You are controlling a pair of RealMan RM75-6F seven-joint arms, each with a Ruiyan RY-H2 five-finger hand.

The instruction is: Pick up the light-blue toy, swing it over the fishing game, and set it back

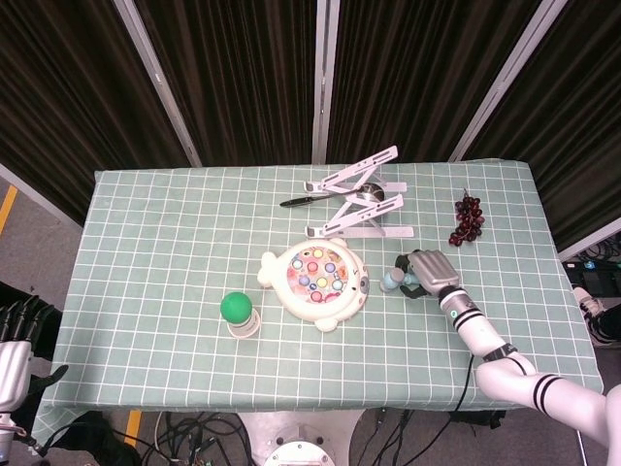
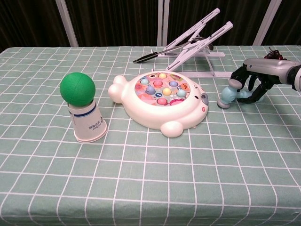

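The light-blue toy (image 2: 228, 96) is a small hammer lying on the green checked cloth just right of the white fishing game (image 2: 162, 99). In the head view the toy (image 1: 390, 281) shows beside the game (image 1: 318, 280). My right hand (image 2: 256, 81) reaches in from the right and its dark fingers curl around the toy's handle, with the hammer head sticking out to the left. The toy still rests on the cloth. My left hand (image 1: 15, 335) hangs off the table's front left corner, holding nothing, fingers apart.
A green ball (image 2: 77, 89) sits on an upturned paper cup (image 2: 88, 126) left of the game. Behind the game stands a white folding stand (image 2: 197, 37) with a black utensil (image 2: 146, 58). Dark grapes (image 1: 468, 219) lie at the back right.
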